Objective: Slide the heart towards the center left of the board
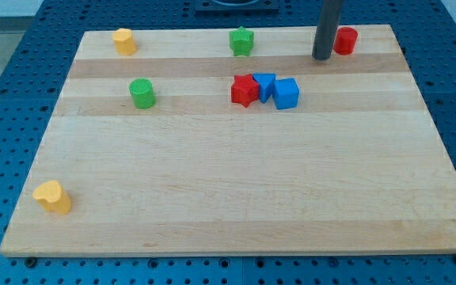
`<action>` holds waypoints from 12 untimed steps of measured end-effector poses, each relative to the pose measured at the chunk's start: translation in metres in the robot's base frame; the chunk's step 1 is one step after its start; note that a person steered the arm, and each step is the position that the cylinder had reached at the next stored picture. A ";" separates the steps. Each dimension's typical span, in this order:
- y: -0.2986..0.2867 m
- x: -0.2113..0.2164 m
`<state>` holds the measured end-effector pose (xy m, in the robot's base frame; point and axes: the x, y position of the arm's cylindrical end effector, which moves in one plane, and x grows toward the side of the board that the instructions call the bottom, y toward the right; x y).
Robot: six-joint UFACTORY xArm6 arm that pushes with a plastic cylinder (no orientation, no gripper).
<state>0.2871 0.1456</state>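
At the view's top right, my tip (321,57), a jawless end effector pinching nothing, should pass below the yellow heart (52,196), then push straight up

The dark rod is being held upright toward one o'clock of the view, my tip (321,58) being kept lowermost.

Wide bare stretch of worktop (236,190) across the whole middle and bottom. Only the yellow heart (52,196) there, alone at bottom left, open on every side. Blocking the upper middle: red star (245,90), blue triangle-like block (265,84) and blue cube (286,93), packed touching. Green cylinder (142,93) alone at upper left. Along the top edge, well apart: yellow block (124,40), green star (242,41), red cylinder (345,39) just beside my tip (321,57).
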 end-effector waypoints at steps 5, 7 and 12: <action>-0.129 0.217; -0.242 0.282; -0.400 0.297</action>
<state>0.5839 -0.2541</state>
